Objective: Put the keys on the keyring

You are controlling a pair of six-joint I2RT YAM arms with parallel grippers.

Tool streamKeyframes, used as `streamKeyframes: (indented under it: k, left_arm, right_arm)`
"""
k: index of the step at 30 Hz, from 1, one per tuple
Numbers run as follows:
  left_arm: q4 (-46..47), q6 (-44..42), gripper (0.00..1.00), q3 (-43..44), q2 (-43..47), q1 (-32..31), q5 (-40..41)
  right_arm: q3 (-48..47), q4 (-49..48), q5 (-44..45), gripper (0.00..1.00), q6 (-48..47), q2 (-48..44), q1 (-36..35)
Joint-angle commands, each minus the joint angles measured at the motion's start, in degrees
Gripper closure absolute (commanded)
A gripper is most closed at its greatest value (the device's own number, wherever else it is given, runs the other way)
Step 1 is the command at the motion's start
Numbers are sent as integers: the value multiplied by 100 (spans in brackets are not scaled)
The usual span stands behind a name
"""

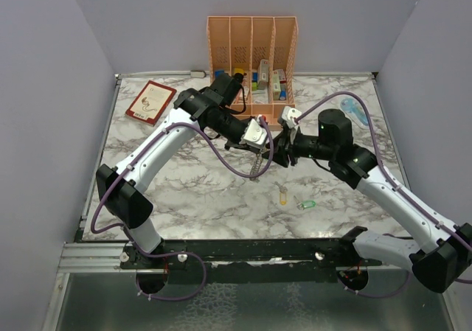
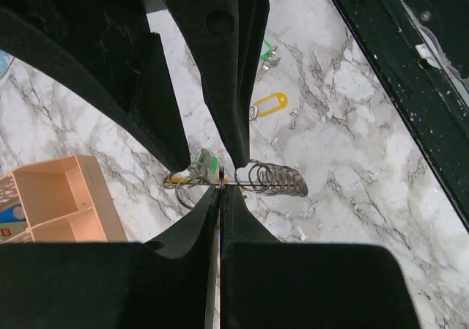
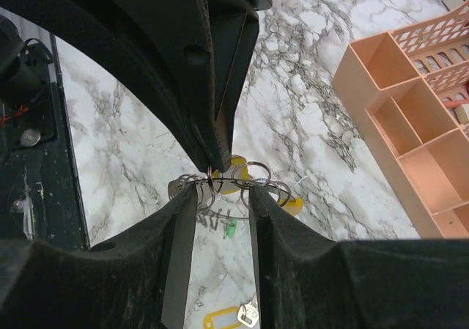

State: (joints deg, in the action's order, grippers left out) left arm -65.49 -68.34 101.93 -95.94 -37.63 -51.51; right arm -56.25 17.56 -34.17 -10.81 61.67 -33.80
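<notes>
Yellow key [image 1: 282, 193] and green key [image 1: 307, 204] lie loose on the table [image 1: 184, 191], nearest the arm bases. Beyond them, left gripper [image 2: 220, 188] clamps the keyring [image 2: 271, 179] above the table; right gripper [image 3: 222, 193] fingers stand apart around it, grip indeterminate. Orange rack [image 1: 252, 29] farthest

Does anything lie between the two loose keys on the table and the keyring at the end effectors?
Nothing visible does. The yellow key and the green key lie on the marble table, with only bare surface between them and the keyring, which the left end effector pinches.
</notes>
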Motion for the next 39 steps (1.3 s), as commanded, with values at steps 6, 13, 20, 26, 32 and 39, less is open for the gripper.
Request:
streamKeyframes:
  k: [6,13,20,26,32,39]
  left_arm:
    - [186,220,100,198,85,-62,-202]
    - [183,249,100,227,93,-91,-204]
    - [160,192,100,267,85,-96,-43]
    - [130,236,100,387,34,-129,-87]
    - [133,271,100,379,25,-191,-117]
    - [364,499,100,339,44,-199,75]
  right_arm:
    - [-135,-469,-270,67,118,212,-21]
    - [-141,-493,-293,77,109,284,-21]
    - [-169,-364,-309,82,47,327,-17]
    - [-203,-314,-323,79,14,363,-25]
    - [-240,-329,-353,93,18,448,-37]
    - [-130,-474,-370,98,149,291,-39]
